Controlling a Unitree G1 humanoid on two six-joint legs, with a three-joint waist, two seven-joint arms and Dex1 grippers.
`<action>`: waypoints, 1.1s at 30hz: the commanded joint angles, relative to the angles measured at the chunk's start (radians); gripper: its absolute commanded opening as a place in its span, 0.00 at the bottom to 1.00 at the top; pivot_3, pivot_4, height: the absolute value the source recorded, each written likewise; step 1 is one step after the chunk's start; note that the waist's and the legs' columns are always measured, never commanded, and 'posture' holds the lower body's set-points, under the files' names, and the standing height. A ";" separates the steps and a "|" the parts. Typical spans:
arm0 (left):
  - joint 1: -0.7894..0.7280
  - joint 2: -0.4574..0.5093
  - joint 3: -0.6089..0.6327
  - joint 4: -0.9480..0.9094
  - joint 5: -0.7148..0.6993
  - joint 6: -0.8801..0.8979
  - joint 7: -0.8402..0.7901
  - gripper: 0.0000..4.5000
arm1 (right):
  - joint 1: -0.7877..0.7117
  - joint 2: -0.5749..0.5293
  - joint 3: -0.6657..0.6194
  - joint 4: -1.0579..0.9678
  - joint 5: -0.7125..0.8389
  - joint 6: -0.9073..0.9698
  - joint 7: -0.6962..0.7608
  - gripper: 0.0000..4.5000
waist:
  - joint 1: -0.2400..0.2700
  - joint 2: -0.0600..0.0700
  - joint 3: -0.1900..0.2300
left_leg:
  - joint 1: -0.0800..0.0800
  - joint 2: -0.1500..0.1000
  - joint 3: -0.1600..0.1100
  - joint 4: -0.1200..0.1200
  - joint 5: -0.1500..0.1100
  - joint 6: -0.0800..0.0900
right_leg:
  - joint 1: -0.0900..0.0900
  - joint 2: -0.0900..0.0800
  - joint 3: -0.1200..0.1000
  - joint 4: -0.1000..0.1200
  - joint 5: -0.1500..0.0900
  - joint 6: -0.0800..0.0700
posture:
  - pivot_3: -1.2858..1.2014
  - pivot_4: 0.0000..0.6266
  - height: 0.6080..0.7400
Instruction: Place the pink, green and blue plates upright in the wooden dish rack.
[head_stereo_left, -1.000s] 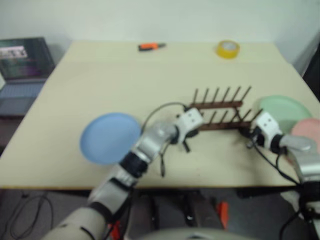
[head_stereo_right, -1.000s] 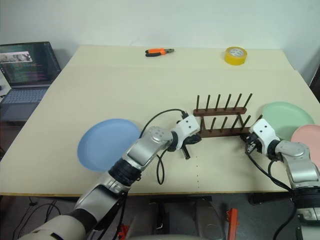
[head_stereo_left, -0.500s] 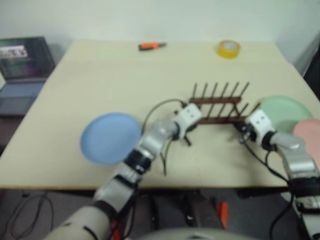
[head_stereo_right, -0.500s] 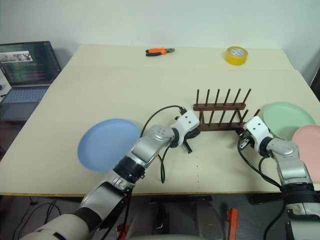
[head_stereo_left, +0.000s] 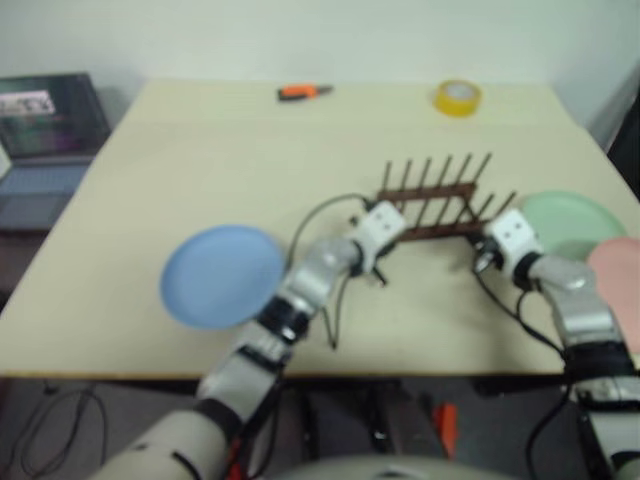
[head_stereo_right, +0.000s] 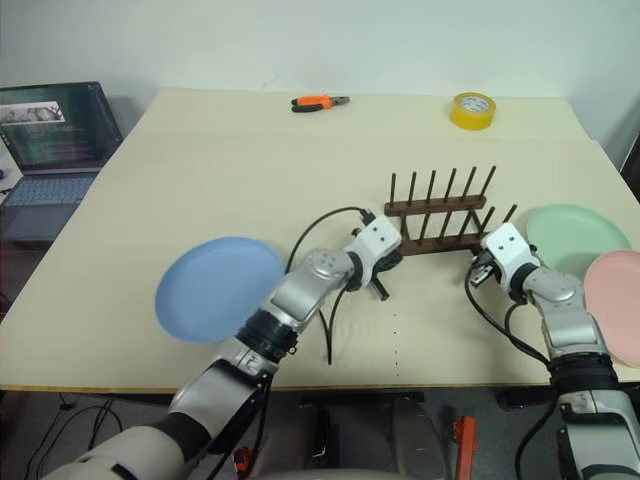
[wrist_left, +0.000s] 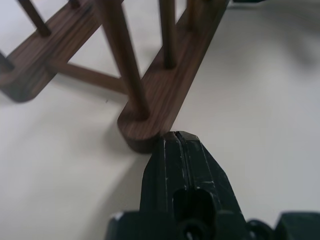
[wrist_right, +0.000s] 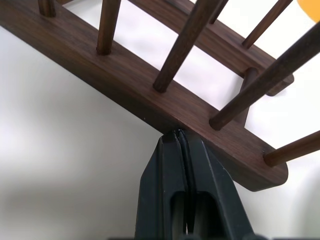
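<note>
**Both hands clenched against the rack**

Right eye view: the wooden dish rack (head_stereo_right: 437, 213) sits between left hand (head_stereo_right: 380, 281) and right hand (head_stereo_right: 481, 272); blue plate (head_stereo_right: 219, 288) lies left, green plate (head_stereo_right: 577, 236) and pink plate (head_stereo_right: 615, 305) right, flat on the worktop (head_stereo_right: 250, 170).

Left wrist view: clenched fingertips meet the near rail's end.

Right wrist view: clenched fingertips press the rail's side, empty.
</note>
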 joint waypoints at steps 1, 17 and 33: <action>-0.030 -0.006 0.015 0.005 0.015 -0.031 0.009 0.00 | -0.019 -0.006 -0.008 -0.011 0.000 -0.023 0.002 0.01 | 0.000 0.000 0.000 | 0.000 0.000 0.000 0.000 0.000 0.000 | 0.000 0.000 0.000 0.000 0.000 0.000 | 0.52 0.24 1.00; 0.018 0.242 0.054 -0.514 -0.071 0.274 -0.210 0.00 | 0.175 -0.288 -0.143 -0.537 0.303 0.332 0.374 0.01 | 0.001 0.000 0.000 | -0.001 0.001 -0.001 -0.001 0.000 0.000 | -0.001 0.000 -0.002 0.000 -0.001 -0.001 | 0.52 0.24 1.00; 0.050 0.616 0.282 -0.778 -0.298 0.420 -0.359 1.00 | 0.094 -0.387 -0.179 -0.524 0.420 0.473 0.423 0.93 | 0.004 -0.002 0.002 | -0.001 0.001 -0.001 -0.001 0.000 0.000 | -0.001 -0.001 -0.002 -0.001 -0.004 -0.006 | 0.52 0.24 1.00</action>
